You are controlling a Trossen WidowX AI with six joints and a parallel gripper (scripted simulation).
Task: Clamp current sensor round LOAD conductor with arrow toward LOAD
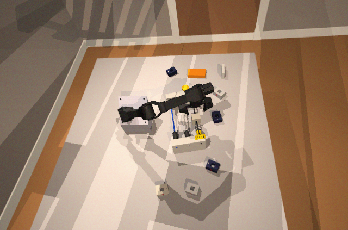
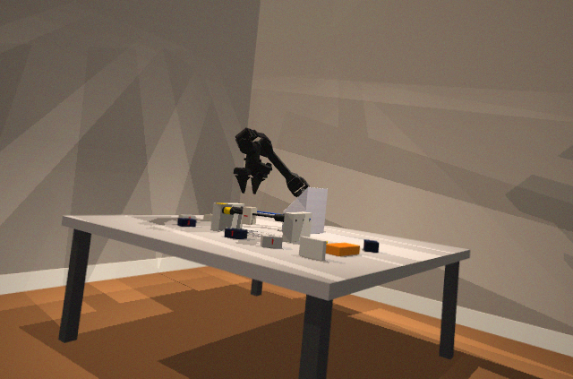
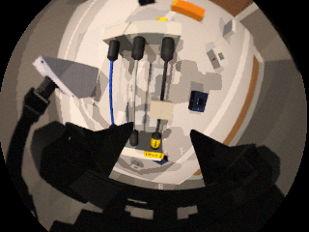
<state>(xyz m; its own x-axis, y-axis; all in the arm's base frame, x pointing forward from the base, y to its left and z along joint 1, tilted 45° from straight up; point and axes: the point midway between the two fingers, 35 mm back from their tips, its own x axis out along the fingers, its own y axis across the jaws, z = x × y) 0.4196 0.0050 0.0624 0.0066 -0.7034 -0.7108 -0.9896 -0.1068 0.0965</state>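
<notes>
A pale worktop (image 1: 106, 148) stands on a brown wooden floor, seen from above. At its centre a fixture of two white end blocks carries parallel conductors, one blue (image 1: 173, 120) at the left. The beige split-core sensor (image 1: 196, 117) sits on the rightmost conductor, above the yellow LOAD marker (image 1: 199, 136) at the lower end block (image 1: 188, 145). The black arm reaches from its pale base box (image 1: 128, 100) toward the right, the gripper (image 1: 196, 105) above the sensor and apart from it. Dark blue and pale blocks lie scattered around, an orange block (image 1: 196, 73) near the upper edge.

In the exterior view the gripper (image 2: 250, 184) hangs well above the fixture, its fingers spread wide and holding nothing; the sensor (image 2: 249, 214) sits on the black conductor below it.

In the wrist view the two dark fingertips frame the lower half, wide apart, and the sensor (image 3: 161, 111) shows between them on its conductor, just above the yellow marker (image 3: 154, 153).
</notes>
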